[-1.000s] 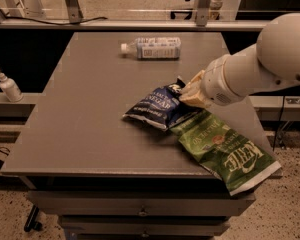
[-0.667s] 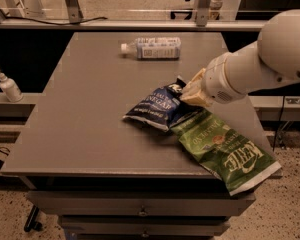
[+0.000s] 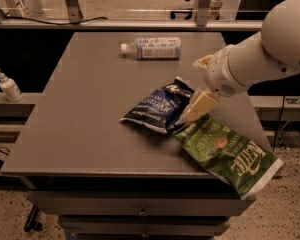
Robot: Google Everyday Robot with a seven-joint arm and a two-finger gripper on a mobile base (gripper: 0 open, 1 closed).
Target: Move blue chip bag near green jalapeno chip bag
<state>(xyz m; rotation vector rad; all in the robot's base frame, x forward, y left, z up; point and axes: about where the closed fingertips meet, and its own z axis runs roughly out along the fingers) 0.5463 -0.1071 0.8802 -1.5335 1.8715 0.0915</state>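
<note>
The blue chip bag (image 3: 160, 106) lies flat near the middle of the grey table (image 3: 85, 109). Its right edge touches the green jalapeno chip bag (image 3: 225, 151), which lies at the table's front right corner and hangs a little over the edge. My gripper (image 3: 195, 87) is just right of the blue bag's upper right corner. It is open, with one cream finger (image 3: 197, 105) low by the seam between the two bags and the other finger (image 3: 202, 62) higher up. It holds nothing.
A clear water bottle (image 3: 152, 48) with a white-blue label lies on its side at the back of the table. A small white pump bottle (image 3: 9, 86) stands on a ledge to the left. My white arm (image 3: 270, 49) reaches in from the right.
The gripper's fingers have spread apart and let go of the blue bag's corner. The arm has drawn back slightly to the right. Both bags lie where they were.
</note>
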